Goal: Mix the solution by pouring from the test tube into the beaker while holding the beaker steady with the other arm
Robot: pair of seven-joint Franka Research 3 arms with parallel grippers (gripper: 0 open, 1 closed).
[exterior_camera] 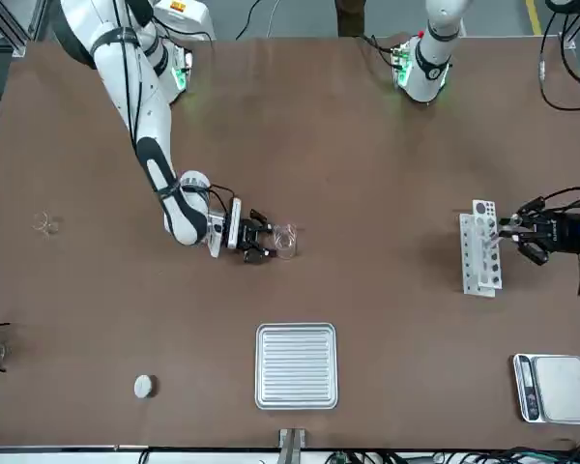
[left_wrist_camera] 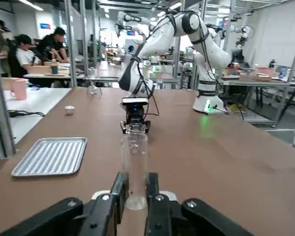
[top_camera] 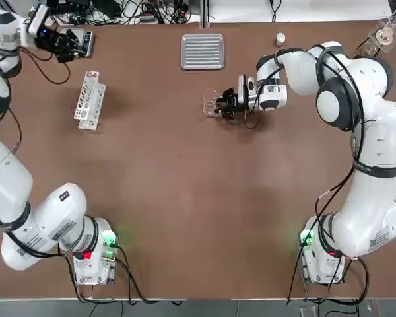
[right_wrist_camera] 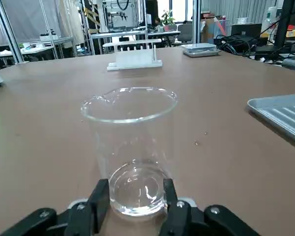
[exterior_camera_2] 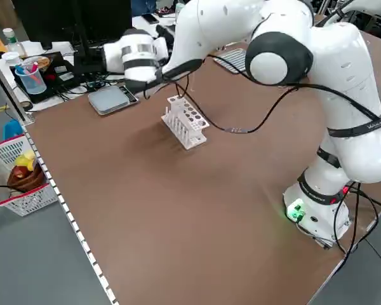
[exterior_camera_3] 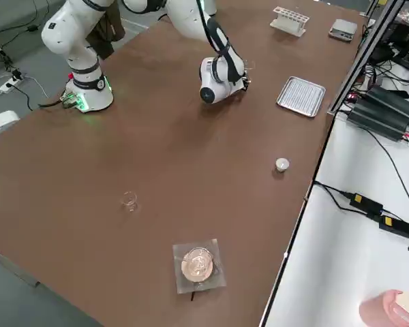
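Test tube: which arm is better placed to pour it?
Left, I'd judge: its end effector, near the white rack, grips the test tube; the right end effector, mid-table, holds the beaker.

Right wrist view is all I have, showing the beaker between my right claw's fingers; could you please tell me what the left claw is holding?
Observer: The left claw is closed on a clear test tube, which stands upright between its fingers.
Operator: Thank you. Is that claw close to the beaker?
Observer: No, the top view shows it at the table's far left, well away from the beaker.
Operator: And what lies to the right of my right arm?
Observer: A small clear glass vessel stands on the table there.
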